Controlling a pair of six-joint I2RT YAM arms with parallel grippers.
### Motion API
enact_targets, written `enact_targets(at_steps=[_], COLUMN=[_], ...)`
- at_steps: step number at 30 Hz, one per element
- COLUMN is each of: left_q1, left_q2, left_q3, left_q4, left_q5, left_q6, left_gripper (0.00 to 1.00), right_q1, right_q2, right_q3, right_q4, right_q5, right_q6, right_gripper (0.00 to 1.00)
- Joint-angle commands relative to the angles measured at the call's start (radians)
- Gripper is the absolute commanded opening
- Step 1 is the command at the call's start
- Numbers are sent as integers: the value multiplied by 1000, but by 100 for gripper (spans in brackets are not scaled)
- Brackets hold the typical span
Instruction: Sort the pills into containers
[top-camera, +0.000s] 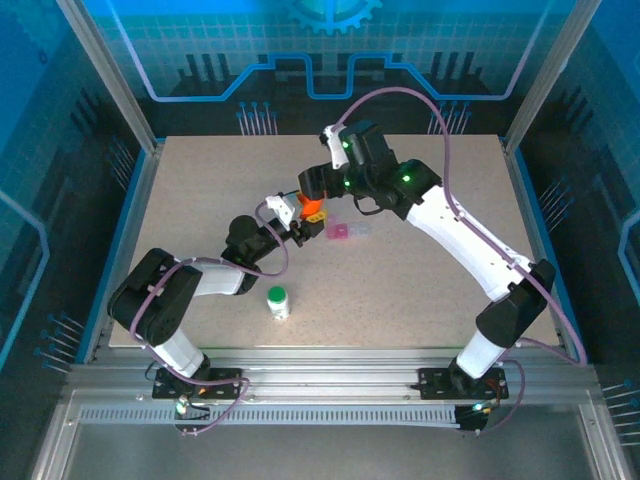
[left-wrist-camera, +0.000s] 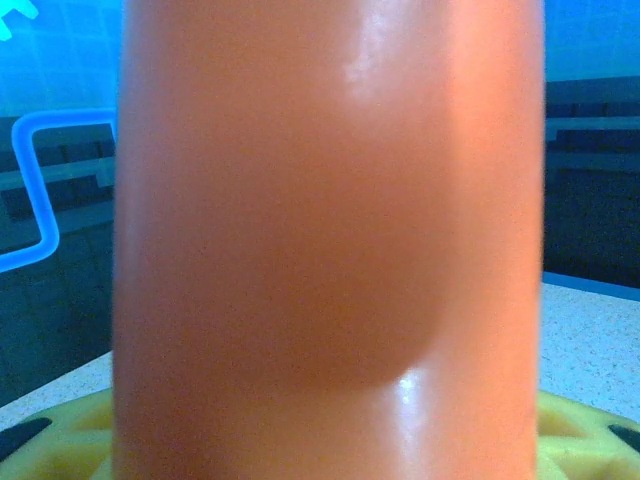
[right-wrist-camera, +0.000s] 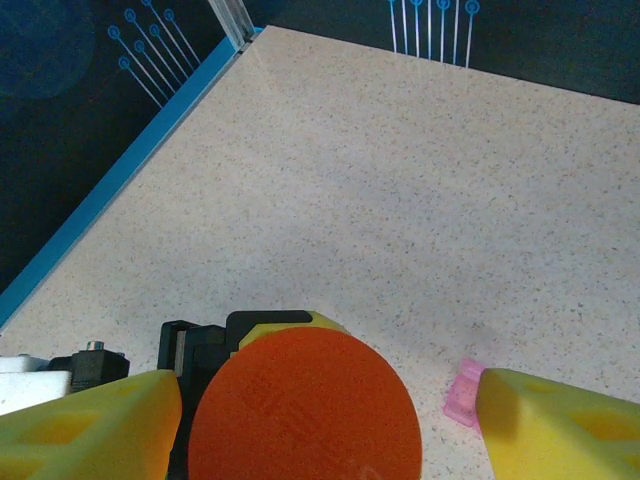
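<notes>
The left tool (top-camera: 304, 222) is clamped on the orange bottle (left-wrist-camera: 330, 240), holding it upright at the middle of the tabletop (top-camera: 200, 190), so that the right tool (right-wrist-camera: 330, 425), its fingers (right-wrist-camera: 95, 425) apart on both sides of the cap (right-wrist-camera: 300, 385), can probably unscrew it.

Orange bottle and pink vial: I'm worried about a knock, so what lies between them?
A bare strip of table, nothing else, separates the orange bottle from the pink vial; the right wrist view shows it.
</notes>
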Motion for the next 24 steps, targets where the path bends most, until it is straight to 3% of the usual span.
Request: enact_targets(at_steps=[1, 10, 14, 16, 19, 22, 24], left_q1=[5, 4, 10, 13, 18, 19, 18], left_q2=[7, 4, 1, -15, -37, -54, -62], left_q3=[13, 3, -15, -21, -22, -13, -4], left_q4=[34, 53, 111, 112, 112, 111, 110], left_q5=[-14, -1, 67, 144, 310, 473, 547], left_q6=[24, 23, -4, -20, -53, -113, -163], left_gripper=[4, 4, 5, 5, 5, 5, 5], right_q1=[8, 4, -23, -55, -91, -117, -146], right_q2=[24, 13, -52, -88, -137, -172, -176], right_q3=[39, 22, -81, -144, -193, -206, -188], right_q4=[-16, 1, 86, 125, 59, -80, -153], right_q5=[-20, -66, -258, -415, -652, -723, -759], right_q6=[20, -17, -129, -223, -511, -816, -938], right_gripper=[77, 51, 41, 40, 41, 42, 42])
